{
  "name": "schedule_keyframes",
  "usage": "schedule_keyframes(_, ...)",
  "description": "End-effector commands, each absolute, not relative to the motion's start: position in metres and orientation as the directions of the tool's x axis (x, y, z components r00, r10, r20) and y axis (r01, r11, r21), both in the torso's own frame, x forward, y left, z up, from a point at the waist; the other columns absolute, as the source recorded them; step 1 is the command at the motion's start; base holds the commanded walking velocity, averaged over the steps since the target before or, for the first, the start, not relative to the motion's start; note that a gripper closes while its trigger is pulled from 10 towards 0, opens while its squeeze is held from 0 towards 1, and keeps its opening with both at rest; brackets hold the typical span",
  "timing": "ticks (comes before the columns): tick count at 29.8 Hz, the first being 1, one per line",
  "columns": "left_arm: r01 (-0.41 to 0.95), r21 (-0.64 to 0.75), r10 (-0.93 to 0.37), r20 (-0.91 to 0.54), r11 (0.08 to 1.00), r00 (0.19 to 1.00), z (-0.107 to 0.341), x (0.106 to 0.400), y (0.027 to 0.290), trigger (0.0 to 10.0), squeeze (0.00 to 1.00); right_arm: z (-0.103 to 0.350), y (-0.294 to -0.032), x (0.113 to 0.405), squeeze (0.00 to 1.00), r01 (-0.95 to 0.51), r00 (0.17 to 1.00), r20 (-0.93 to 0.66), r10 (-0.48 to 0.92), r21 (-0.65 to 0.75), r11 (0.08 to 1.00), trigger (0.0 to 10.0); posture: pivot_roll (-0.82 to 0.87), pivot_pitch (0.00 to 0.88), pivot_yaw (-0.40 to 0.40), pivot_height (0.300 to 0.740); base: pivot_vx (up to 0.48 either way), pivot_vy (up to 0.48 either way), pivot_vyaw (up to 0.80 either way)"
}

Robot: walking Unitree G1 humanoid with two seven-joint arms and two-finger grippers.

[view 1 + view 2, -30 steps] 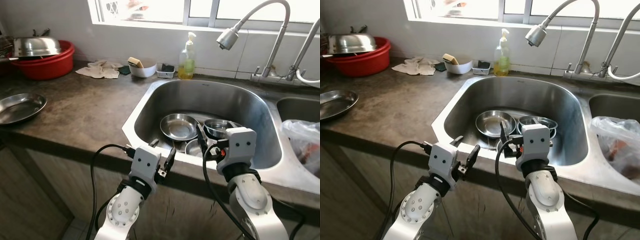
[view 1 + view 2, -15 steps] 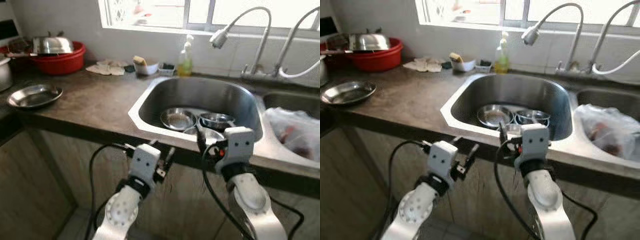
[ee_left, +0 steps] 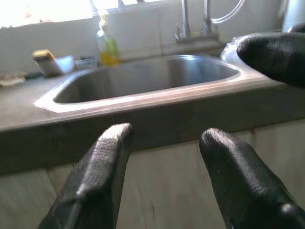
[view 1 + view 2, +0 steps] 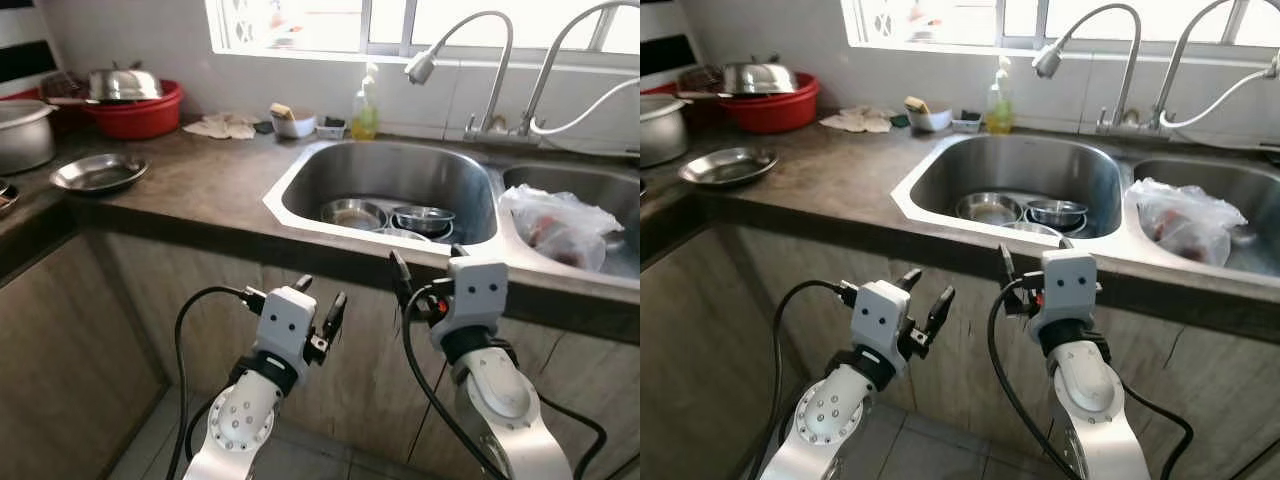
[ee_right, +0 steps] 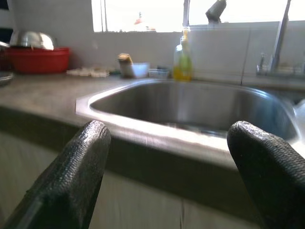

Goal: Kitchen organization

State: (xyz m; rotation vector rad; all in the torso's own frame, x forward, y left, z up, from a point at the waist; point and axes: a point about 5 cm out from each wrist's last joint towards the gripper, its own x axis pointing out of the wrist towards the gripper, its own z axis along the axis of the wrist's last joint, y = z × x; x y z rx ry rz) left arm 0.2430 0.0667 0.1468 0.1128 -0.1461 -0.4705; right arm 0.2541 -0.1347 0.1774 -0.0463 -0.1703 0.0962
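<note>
Steel bowls lie clustered in the sink

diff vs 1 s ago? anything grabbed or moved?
The whole robot pulled back from the sink: more counter and cabinet front in view, and both grippers now sit below the counter edge. Left gripper and right gripper stay open and empty. The bowls in the sink, soap bottle and red basin have not moved.

Steel bowls crowding sink floor
</note>
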Motion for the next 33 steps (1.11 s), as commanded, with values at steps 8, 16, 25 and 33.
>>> schedule_keyframes(8, 0.444, 0.155, -0.463, 0.119, 0.882, 0.878, 0.1501, 0.2434, 0.0633, 10.0, 0.0, 0.1787, -0.1347, 0.2537, 0.0, -0.106, 0.978, 0.174, 0.117, -0.07, 0.992, 10.0, 0.0, 0.0, -0.008, 0.74, 0.0, 0.0, 0.2)
schedule_keyframes(16, 0.442, 0.172, -0.464, 0.124, 0.88, 0.877, 0.1506, 0.2432, 0.063, 10.0, 0.0, 0.1788, -0.1351, 0.2535, 0.0, -0.112, 0.977, 0.173, 0.124, -0.077, 0.991, 10.0, 0.0, 0.0, -0.009, 0.74, 0.107, 0.0, 0.8)
schedule_keyframes(25, 0.441, 0.174, -0.464, 0.123, 0.88, 0.877, 0.1505, 0.2432, 0.063, 10.0, 0.0, 0.1798, -0.1354, 0.2552, 0.0, -0.112, 0.977, 0.175, 0.125, -0.079, 0.991, 10.0, 0.0, 0.0, -0.014, 0.74, 0.33, 0.0, 0.8)
schedule_keyframes(33, 0.443, 0.174, -0.466, 0.124, 0.88, 0.876, 0.1504, 0.2431, 0.0626, 10.0, 0.0, 0.1805, -0.1355, 0.2568, 0.0, -0.112, 0.976, 0.179, 0.125, -0.078, 0.991, 10.0, 0.0, 0.0, -0.016, 0.74, 0.34, 0.0, 0.8)
